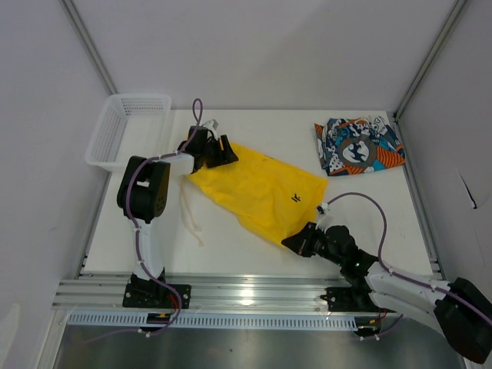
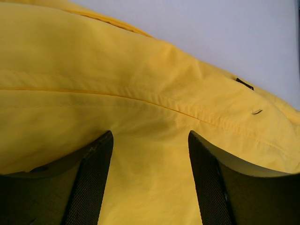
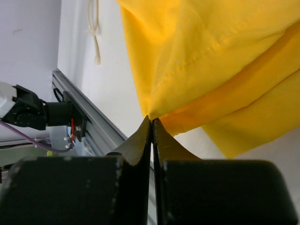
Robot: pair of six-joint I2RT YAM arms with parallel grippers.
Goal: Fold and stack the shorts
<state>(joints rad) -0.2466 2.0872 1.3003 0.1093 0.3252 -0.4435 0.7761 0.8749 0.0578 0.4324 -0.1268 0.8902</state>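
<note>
Shorts [image 1: 261,192] centre, basket [image 1: 127,127] back left

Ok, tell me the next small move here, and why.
Probably close the left claw on the yellow shorts: it stands open over the cloth at the far end, while the right claw is pinched shut on the near corner. Both ends likely need holding before a fold.

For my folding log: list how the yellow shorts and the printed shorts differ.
The yellow shorts are plain; the printed shorts carry a busy blue, orange, black and white pattern. The yellow shorts cover more table than the printed shorts. The right tool is shut on the yellow shorts' corner, the open left tool over their far end; nothing touches the printed shorts. Both lie on the white table.
</note>
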